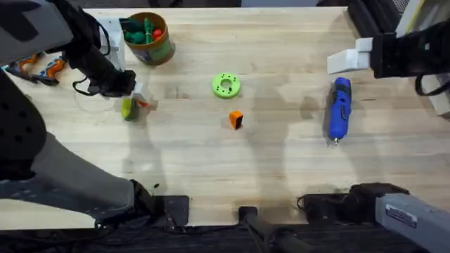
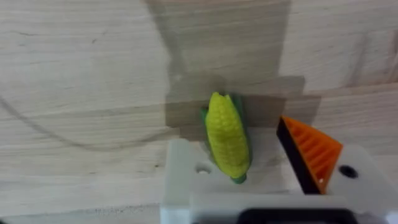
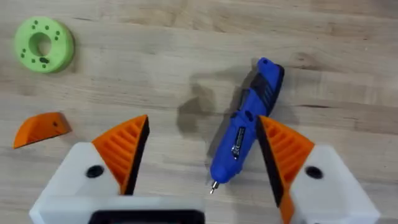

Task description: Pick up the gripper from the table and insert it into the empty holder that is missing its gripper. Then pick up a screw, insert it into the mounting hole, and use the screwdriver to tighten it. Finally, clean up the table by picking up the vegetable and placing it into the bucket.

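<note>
A yellow-green corn-shaped vegetable [image 2: 227, 134] lies on the table at the left [image 1: 129, 109]. My left gripper [image 2: 233, 138] is open and straddles it. One side is a bare white holder [image 2: 183, 177] with a mounting hole [image 2: 202, 168], touching the corn; the other is an orange finger [image 2: 311, 152], apart from it. The small orange gripper [image 1: 235, 119] [image 3: 40, 129] lies mid-table. The blue screwdriver [image 1: 339, 109] [image 3: 245, 134] lies at the right. My right gripper [image 3: 202, 134] [image 1: 348, 60] hovers open above it. The bucket [image 1: 149, 39] stands at the back left. No screw can be made out.
A lime-green disc [image 1: 226, 85] [image 3: 43, 43] lies behind the orange piece. The bucket holds several toy vegetables. A tool with orange handles [image 1: 39, 67] lies at the far left edge. Cables and the arm bases run along the front edge.
</note>
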